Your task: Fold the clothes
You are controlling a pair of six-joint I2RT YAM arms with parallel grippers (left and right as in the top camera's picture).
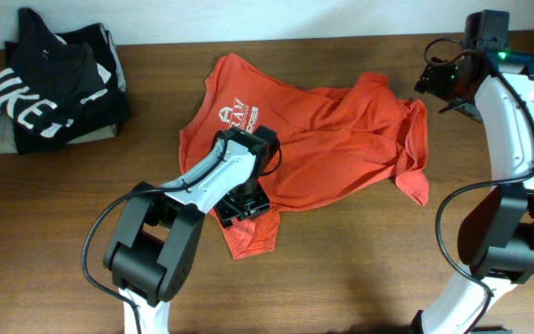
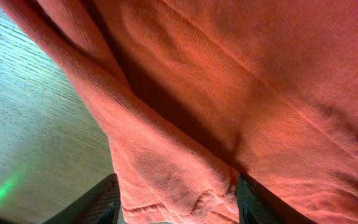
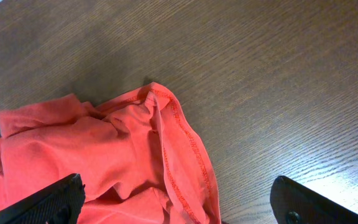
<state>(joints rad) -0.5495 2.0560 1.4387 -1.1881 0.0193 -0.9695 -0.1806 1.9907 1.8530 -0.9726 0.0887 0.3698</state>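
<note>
Fingers (image 2: pixel 106 209) of the left gripper (image 1: pixel 242 201) stand on either side of a bunched, stitched edge of the red-orange T-shirt (image 1: pixel 332 139). Cloth fills the gap between them in the left wrist view, but they have not bitten down on it yet and only bracket it. From overhead, that gripper sits low on the shirt's near-left part, just above the loose flap (image 1: pixel 248 232) that trails toward me onto the bare table (image 1: pixel 360 269). The shirt lies crumpled mid-table with its long axis running left to right. The white lettering (image 1: pixel 237 112) is at the left end, and a rumpled edge reaches toward the right arm. At that right end the right gripper (image 3: pixel 176 186) hangs with its fingers spread wide and nothing between them. In its own view the hemmed corner (image 3: pixel 185 143) lies just ahead, between the two fingers and beneath them, with wood grain beyond. I judge the left arm to be the nearer one, already on the cloth. Any fold will probably go along that left-right axis, so the right fingers would first need to come down on their corner.
</note>
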